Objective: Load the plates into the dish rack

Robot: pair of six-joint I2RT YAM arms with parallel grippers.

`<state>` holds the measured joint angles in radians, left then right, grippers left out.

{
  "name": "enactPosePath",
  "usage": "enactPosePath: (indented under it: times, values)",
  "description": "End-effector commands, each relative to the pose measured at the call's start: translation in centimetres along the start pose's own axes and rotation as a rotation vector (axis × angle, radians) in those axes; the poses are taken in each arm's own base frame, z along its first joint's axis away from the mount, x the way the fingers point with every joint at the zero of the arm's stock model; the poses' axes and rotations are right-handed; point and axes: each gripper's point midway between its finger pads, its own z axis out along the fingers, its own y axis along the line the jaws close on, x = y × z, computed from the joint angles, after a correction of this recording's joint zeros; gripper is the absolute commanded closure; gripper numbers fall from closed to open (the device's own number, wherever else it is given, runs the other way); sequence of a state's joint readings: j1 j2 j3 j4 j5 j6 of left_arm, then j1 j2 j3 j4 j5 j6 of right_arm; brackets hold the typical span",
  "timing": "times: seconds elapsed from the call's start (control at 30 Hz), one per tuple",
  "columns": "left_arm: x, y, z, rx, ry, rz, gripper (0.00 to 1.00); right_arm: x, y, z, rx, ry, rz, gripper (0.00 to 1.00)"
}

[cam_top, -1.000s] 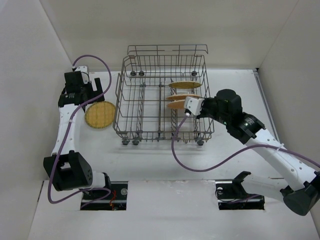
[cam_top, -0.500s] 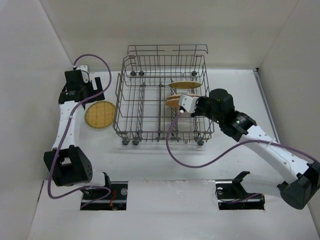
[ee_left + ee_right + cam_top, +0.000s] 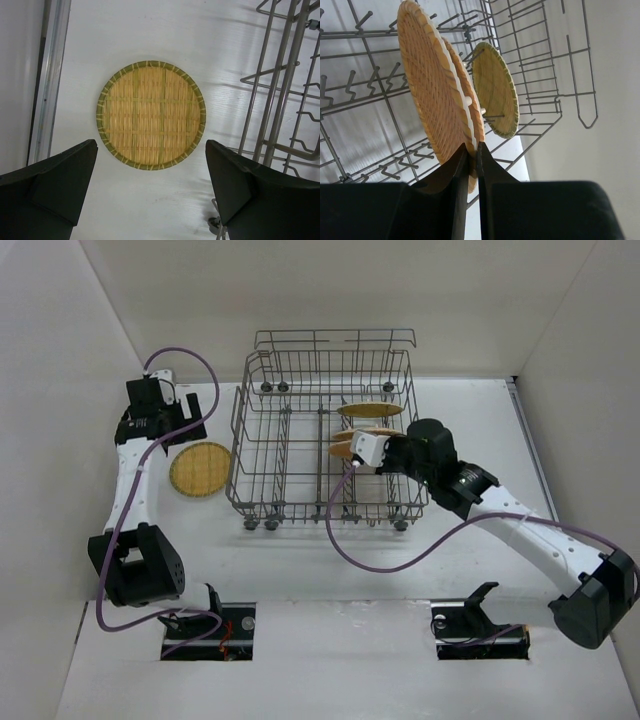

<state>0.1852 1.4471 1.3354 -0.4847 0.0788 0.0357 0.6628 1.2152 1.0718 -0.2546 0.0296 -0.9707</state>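
Note:
The grey wire dish rack [image 3: 300, 455] stands at the back middle of the table. One yellow, green-rimmed plate [image 3: 200, 469] lies flat on the table left of it. My left gripper [image 3: 180, 430] hovers open above this plate's far side; in the left wrist view the plate [image 3: 151, 115] shows between the spread fingers [image 3: 60, 180]. In the rack's right half a green-rimmed plate [image 3: 495, 95] and an orange plate [image 3: 479, 122] stand on edge. My right gripper [image 3: 470, 150] is shut on the rim of another orange plate [image 3: 432, 90], held upright beside them among the tines.
White walls close in on the left, back and right. Purple cables loop from both wrists; the right one hangs in front of the rack [image 3: 345, 540]. The rack's side wires [image 3: 280, 100] and a wheel [image 3: 214, 225] are close to my left gripper's right finger.
My right gripper has moved left, carrying the orange plate deeper among the rack's tines. My left gripper has shifted slightly back and left above the flat plate, still open.

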Motion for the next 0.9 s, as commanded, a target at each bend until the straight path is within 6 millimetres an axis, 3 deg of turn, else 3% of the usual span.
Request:
enactPosePath:
  times: [0.0, 0.57, 0.67, 0.73, 0.87]
  values:
    - [-2.5, -0.2, -0.7, 0.018, -0.064, -0.004, 0.11, -1.9, -2.6, 0.0, 0.107, -0.068, -0.006, 1.00]
    - [-3.6, -0.3, 0.3, 0.025, -0.058, 0.004, 0.11, 1.3, -0.2, 1.7, 0.050, 0.006, -0.006, 1.00]
    - [-3.7, -0.2, 0.4, 0.023, -0.056, 0.006, 0.11, 2.0, 0.3, 2.0, 0.037, 0.022, 0.006, 0.84]
    - [-3.6, -0.1, 0.6, 0.022, -0.050, 0.006, 0.10, 2.1, 0.8, 2.1, 0.026, 0.019, 0.019, 0.66]
    - [-2.6, -0.1, 0.9, 0.023, -0.023, 0.003, 0.08, 2.8, 2.0, 2.5, -0.020, 0.036, 0.049, 0.53]
